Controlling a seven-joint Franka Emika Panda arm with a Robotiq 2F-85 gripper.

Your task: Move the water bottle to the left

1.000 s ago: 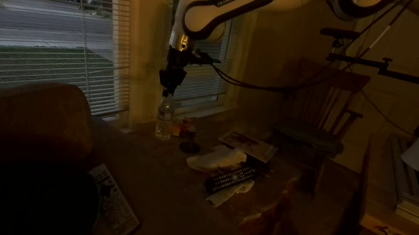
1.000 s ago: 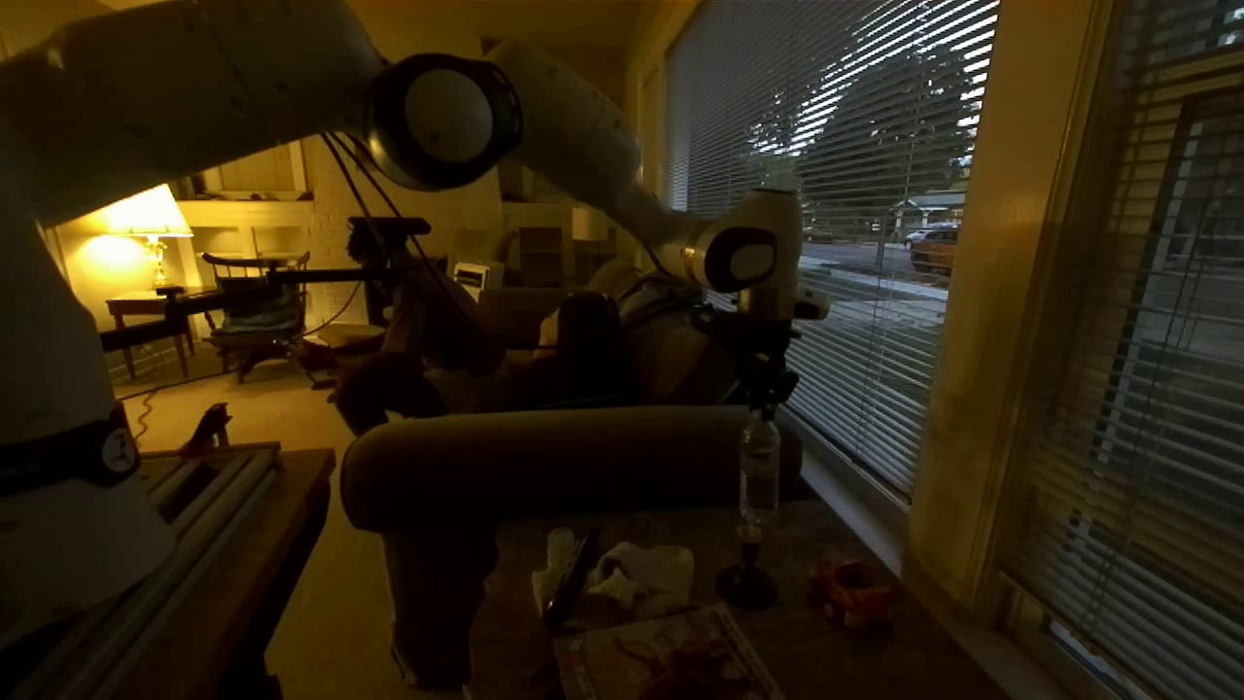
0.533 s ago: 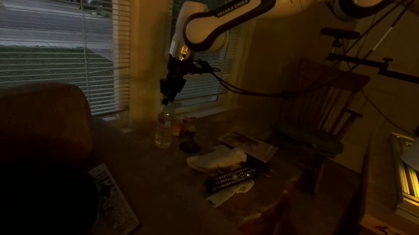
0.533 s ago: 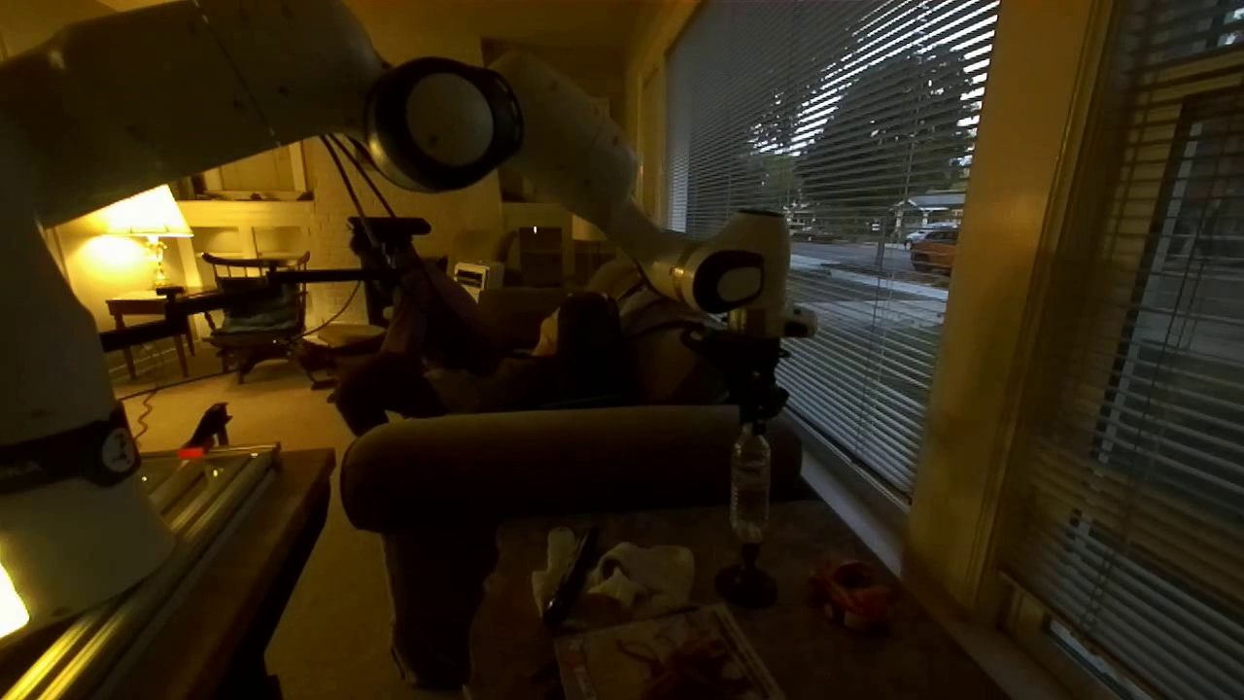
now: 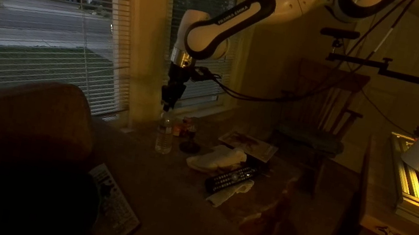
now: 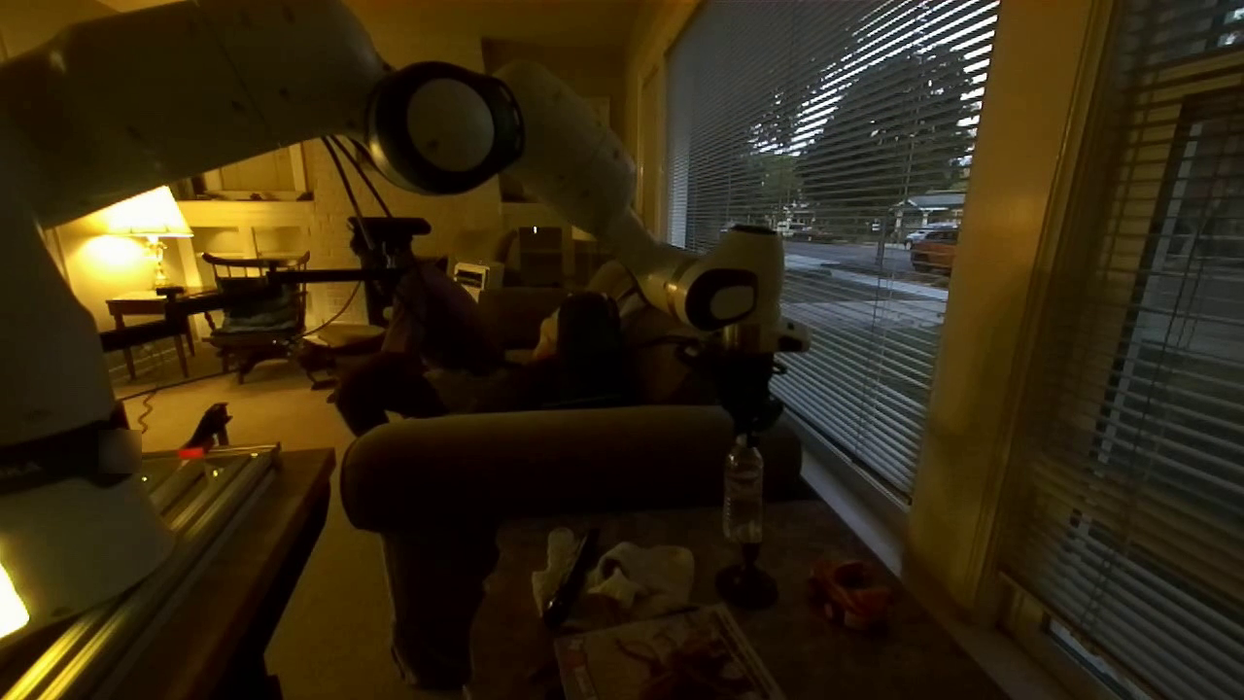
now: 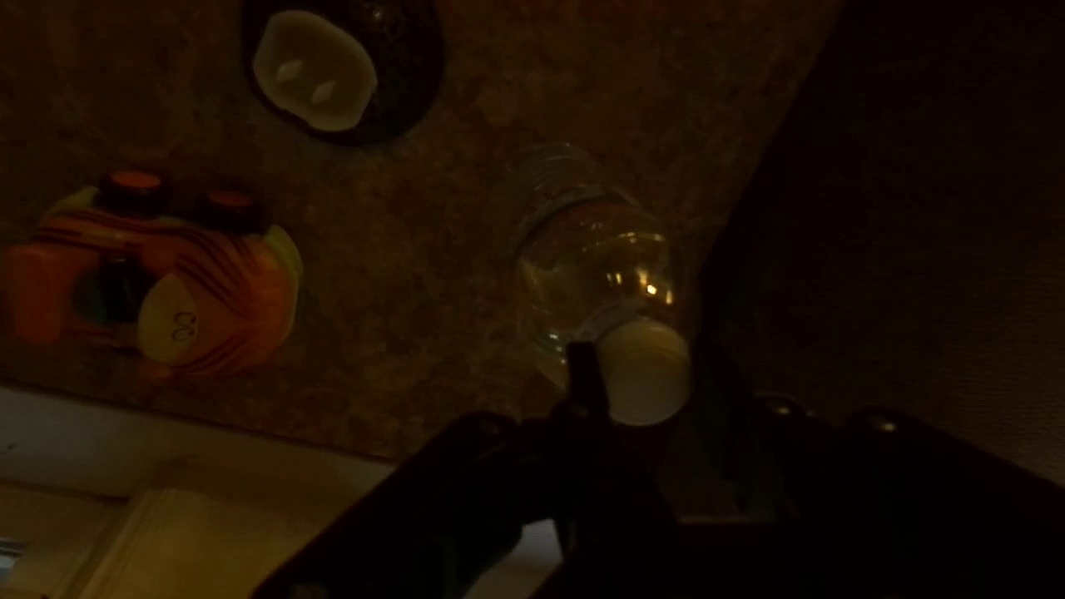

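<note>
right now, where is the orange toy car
In an exterior view, the orange toy car is at lower right, between the dark candlestick and the windowsill.

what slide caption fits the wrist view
End effector holds a clear bottle at its pale cap, an orange striped toy at image left.

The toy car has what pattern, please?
The toy car is orange with dark stripes, clearest in the wrist view.

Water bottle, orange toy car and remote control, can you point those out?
Water bottle (image 5: pixel 164 135), in an exterior view: on its clear side.
Orange toy car (image 7: pixel 204 274), in the wrist view: on its striped body.
Remote control (image 5: pixel 231 178), in an exterior view: on its buttoned face.
</note>
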